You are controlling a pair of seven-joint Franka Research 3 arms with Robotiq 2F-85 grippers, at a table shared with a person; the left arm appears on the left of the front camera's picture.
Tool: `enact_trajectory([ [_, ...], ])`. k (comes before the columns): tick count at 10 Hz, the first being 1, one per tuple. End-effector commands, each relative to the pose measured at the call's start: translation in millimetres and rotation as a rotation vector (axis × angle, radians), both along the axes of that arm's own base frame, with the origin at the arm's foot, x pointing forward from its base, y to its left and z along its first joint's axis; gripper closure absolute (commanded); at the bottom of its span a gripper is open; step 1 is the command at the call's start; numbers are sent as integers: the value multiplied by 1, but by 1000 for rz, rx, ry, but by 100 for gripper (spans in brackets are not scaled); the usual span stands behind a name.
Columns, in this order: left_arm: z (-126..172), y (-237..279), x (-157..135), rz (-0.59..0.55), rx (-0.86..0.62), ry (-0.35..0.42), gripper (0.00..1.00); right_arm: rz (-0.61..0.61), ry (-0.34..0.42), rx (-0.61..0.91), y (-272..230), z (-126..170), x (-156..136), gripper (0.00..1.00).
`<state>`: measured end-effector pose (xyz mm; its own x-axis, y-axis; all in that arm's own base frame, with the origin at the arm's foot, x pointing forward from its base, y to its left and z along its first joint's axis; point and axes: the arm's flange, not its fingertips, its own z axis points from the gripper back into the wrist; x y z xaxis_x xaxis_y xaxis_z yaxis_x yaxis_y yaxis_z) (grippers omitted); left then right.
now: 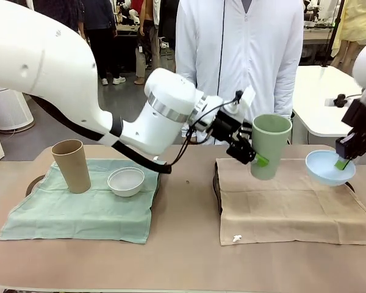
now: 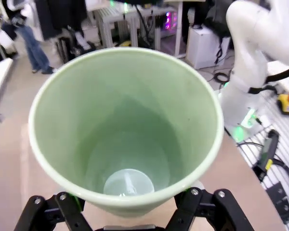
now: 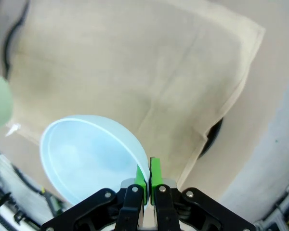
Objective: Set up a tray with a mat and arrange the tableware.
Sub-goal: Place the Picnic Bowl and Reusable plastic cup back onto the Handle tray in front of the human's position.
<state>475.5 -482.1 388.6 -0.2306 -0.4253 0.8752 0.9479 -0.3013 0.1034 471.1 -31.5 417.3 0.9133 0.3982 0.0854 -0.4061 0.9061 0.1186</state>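
Note:
My left gripper [image 1: 256,157] reaches across the table and is shut on the sage green cup [image 1: 269,146], holding it tilted just above the tan mat [image 1: 293,207]. In the left wrist view I look down into that cup [image 2: 125,120], with my fingers [image 2: 62,208] on either side of it. My right gripper [image 1: 343,162] is shut on the rim of the pale blue bowl [image 1: 327,168] and holds it over the tan mat's far right corner. The right wrist view shows its green pads [image 3: 155,174] pinching the bowl [image 3: 86,159] above the mat [image 3: 135,72]. The tan cup [image 1: 72,165] and the white bowl [image 1: 125,181] stand on the green mat [image 1: 79,210].
A dark tray edge [image 1: 216,183] shows under the tan mat, and another [image 1: 34,183] under the green mat. A person in a white coat [image 1: 238,55] stands at the far side. A bare strip of table [image 1: 186,220] lies between the mats.

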Motion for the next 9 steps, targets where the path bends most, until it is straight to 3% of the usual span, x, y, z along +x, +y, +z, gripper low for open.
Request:
enact_trajectory([
  [1, -14, 1, 4, -65, -40, 77, 16, 46, -120, 9, 3, -5, -2, 95],
  [2, 0, 0, 0, 0, 0, 0, 16, 0, 0, 0, 0, 0, 0, 95],
  [3, 0, 0, 0, 0, 0, 0, 16, 0, 0, 0, 0, 0, 0, 95],
  [4, -27, -1, 2, -25, 1, 51, 16, 11, -39, -11, 0, -10, 5, 95],
  [6, -41, -6, 10, -15, 7, 47, 16, 19, -28, -5, 2, -27, 14, 95],
  [9, -47, -18, 19, 6, 8, -79, 16, 37, 3, -1, 12, -59, 28, 95],
])
